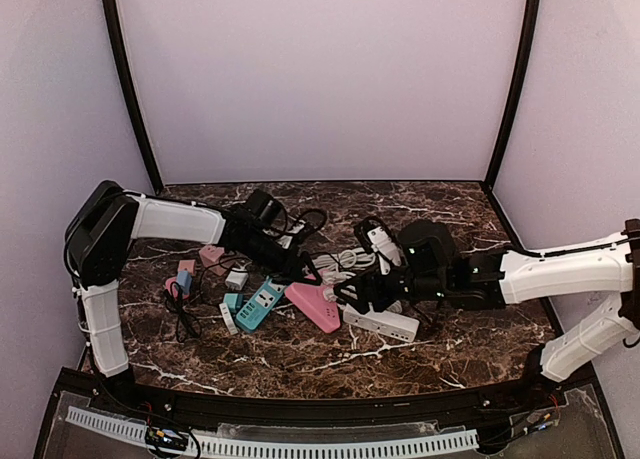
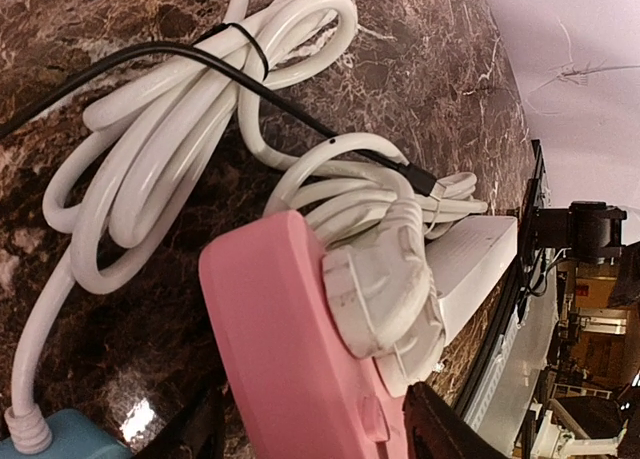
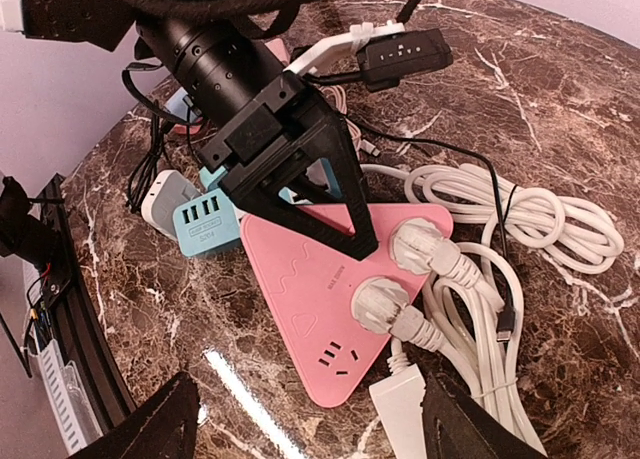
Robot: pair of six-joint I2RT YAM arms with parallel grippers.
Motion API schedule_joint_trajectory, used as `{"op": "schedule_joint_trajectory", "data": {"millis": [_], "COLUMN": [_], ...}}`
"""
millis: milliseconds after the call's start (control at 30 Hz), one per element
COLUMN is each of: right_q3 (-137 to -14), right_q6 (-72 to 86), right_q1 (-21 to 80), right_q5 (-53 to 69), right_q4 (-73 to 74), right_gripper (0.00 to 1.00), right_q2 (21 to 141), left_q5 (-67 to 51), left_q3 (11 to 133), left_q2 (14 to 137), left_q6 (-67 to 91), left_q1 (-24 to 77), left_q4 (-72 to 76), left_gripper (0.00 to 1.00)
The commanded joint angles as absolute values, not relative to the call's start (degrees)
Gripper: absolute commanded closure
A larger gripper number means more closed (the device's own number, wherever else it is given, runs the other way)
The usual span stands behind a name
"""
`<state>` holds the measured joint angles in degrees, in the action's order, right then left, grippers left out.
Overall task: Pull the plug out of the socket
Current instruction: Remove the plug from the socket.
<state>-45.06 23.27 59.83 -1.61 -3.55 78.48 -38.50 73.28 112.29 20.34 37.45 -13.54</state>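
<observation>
two white round plugs [image 3: 385,304] sit in the pink triangular plastic socket block [image 3: 310,279]; we judge nothing is pulled yet. the right gripper [image 3: 310,399] gapes empty; for the left gripper [image 3: 362,245] we cannot tell.

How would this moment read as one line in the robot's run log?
left gripper: open, over pink socket | right gripper: open, nearby | white plugs: two, both seated | pull: not yet done

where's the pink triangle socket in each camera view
Top external: pink socket at table centre, just right of the teal strip.
Left wrist: pink socket fills the bottom centre; teal strip in the bottom-left corner.
Right wrist: pink socket centre-low; teal strip at its upper left.
Shared landmark: the teal strip.
</observation>
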Motion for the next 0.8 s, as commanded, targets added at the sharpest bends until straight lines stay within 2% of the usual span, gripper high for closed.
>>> {"op": "schedule_joint_trajectory", "data": {"millis": [0, 67, 267, 400, 600, 767], "right_q3": [-43.5, -43.3, -42.9, -43.9, -49.0, -54.6], "right_q6": [24.4, 24.4, 24.1, 22.2, 17.5, 14.9], "right_q1": [59.4, 59.4, 59.5, 59.5, 59.5, 58.0], "right_q5": [-3.7, -4.0, -5.6, -7.2, -7.2, -7.6], "right_q4": [-5.7, -5.3, -3.5, -0.6, 8.5, 15.8], "right_gripper": [0.25, 0.25, 0.25, 0.24, 0.22, 0.28], "right_q2": [76.7, 76.6, 76.3, 75.2, 74.1, 75.7], "left_q5": [-39.3, -39.3, -40.4, -42.3, -45.1, -47.8], "left_q3": [75.1, 75.1, 75.2, 74.9, 73.6, 71.6], "left_q2": [112.9, 113.4, 113.2, 110.9, 104.7, 100.5], "left_q6": [20.6, 20.8, 21.0, 20.6, 18.2, 16.2], "left_q1": [38.0, 38.0, 38.0, 38.0, 38.0, 37.9], "left_q4": [-14.5, -14.7, -15.3, -15.1, -13.8, -13.3], "left_gripper": [0.45, 0.51, 0.75, 0.84, 0.88, 0.88]}}
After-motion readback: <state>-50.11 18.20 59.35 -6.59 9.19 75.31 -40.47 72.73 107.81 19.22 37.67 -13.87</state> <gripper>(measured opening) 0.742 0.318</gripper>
